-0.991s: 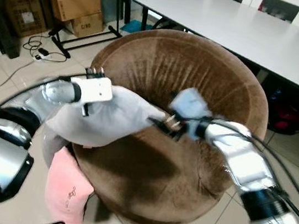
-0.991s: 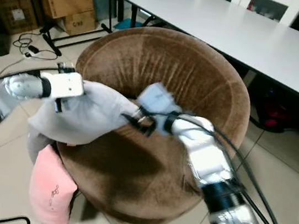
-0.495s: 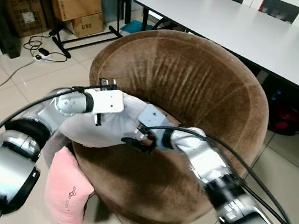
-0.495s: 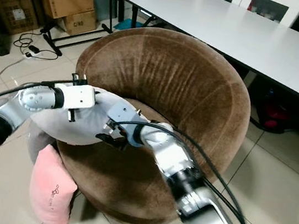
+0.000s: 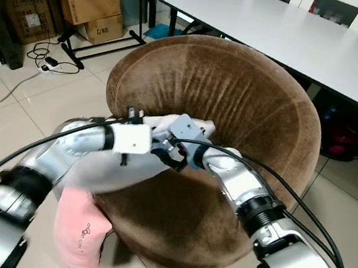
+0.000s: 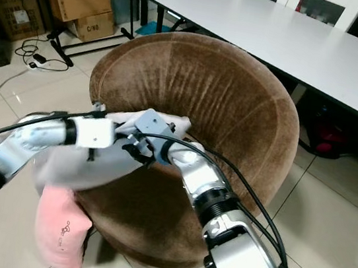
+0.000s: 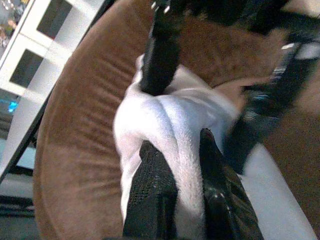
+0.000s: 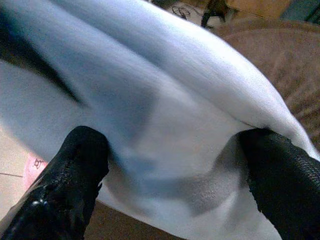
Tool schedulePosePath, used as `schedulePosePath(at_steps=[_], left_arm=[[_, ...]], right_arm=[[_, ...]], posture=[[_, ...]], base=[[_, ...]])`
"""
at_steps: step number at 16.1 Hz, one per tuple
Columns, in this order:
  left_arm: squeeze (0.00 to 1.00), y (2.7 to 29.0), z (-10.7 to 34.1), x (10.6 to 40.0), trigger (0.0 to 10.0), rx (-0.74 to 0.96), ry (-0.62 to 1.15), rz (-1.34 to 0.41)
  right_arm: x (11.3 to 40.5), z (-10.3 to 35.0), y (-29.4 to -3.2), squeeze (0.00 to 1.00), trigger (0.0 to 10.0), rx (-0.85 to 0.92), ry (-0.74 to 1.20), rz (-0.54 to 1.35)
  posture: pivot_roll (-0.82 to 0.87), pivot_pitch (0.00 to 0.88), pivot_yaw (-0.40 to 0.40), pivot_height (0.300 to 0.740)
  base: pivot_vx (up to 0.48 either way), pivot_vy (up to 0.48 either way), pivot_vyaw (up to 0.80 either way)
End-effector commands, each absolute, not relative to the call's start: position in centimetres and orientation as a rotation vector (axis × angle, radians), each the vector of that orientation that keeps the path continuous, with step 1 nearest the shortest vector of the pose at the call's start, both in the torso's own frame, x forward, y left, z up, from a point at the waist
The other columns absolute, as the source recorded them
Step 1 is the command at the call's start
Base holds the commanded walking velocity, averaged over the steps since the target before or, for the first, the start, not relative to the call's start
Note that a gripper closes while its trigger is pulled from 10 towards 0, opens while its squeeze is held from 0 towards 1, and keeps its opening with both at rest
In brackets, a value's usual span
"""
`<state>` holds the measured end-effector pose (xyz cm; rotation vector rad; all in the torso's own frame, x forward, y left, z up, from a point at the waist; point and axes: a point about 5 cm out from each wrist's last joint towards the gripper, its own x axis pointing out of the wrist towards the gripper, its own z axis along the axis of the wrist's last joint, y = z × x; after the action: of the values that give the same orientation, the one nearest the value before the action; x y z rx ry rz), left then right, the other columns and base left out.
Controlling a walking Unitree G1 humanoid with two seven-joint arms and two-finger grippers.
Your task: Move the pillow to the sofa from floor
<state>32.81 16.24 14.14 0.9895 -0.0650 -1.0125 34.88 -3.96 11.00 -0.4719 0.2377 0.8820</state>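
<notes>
Carried farther over brown round sofa (image 5: 238, 95) rim since a second ago: white pillow (image 7: 165, 125) pinched in left gripper (image 7: 177, 165), right gripper (image 8: 170, 170) fingers spread wide against its far fold, pink pillow (image 5: 79, 227) on floor below.

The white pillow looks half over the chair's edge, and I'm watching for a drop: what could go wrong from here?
1. Much of the white pillow hangs outside the brown sofa rim; released now, it may slide to the floor.
2. The left end effector pinches only a fold, which could slip.
3. The right end effector works close beside it; they could collide.
</notes>
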Motion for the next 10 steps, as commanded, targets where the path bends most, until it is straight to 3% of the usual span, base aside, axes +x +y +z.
schedulePosePath(at_steps=[1,5,10], left_arm=[[0.0,15.2,15.8,32.4,0.0,0.977,-0.162,-1.057],[0.0,15.6,16.1,31.0,0.0,0.946,-0.12,-1.115],[0.0,20.3,17.2,33.9,0.0,0.997,0.01,-0.897]], right_arm=[[35.4,11.8,-4.4,0.0,10.0,-0.492,0.19,0.882],[35.6,12.6,-5.1,0.0,10.0,-0.537,0.07,0.925],[37.3,13.7,-7.9,0.0,10.0,-0.522,0.039,0.739]], posture=[[-0.03,0.0,-0.005,0.74],[-0.02,0.0,-0.009,0.74],[-0.01,0.0,-0.02,0.74]], base=[[0.0,0.0,0.0],[0.0,0.0,0.0],[0.0,0.0,0.0]])
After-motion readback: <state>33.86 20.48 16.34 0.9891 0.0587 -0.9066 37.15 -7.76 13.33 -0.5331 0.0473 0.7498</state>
